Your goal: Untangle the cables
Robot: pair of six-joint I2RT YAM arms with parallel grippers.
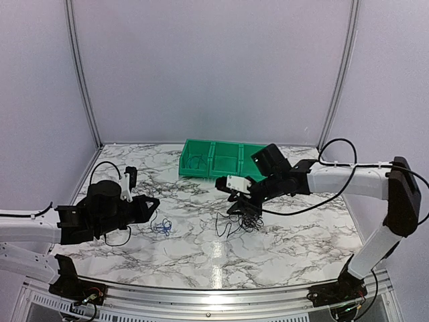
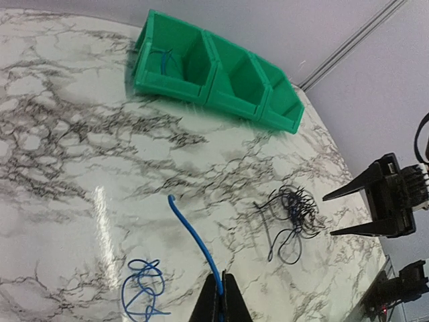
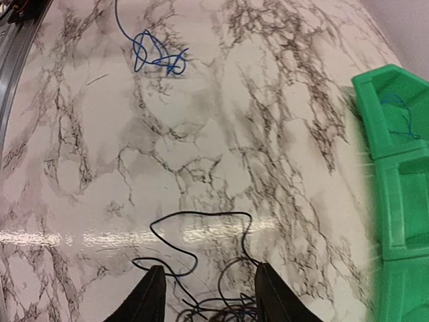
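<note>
Cables (image 1: 244,221) lay in two lots on the marbled desk (image 1: 201,261). The black ones formed a loose tangle (image 2: 293,209) near the middle of the desk, with one long loop (image 3: 201,225) trailing out from it across the surface. The right gripper (image 1: 240,206) hung just above this tangle with its jaws spread apart and nothing between them; in the right wrist view its two fingers (image 3: 151,295) stood on either side of the black strands.

The blue cable (image 2: 191,231) lay well apart from the tangle, toward the left side. Most of it sat in a small coil (image 2: 142,293) on the desk, and one strand rose from there into the left gripper (image 2: 221,295), which was pinched closed on it.

A green bin (image 1: 214,173) with three compartments stood at the far side of the desk. Another thin blue wire (image 2: 165,60) lay in its leftmost compartment.
</note>
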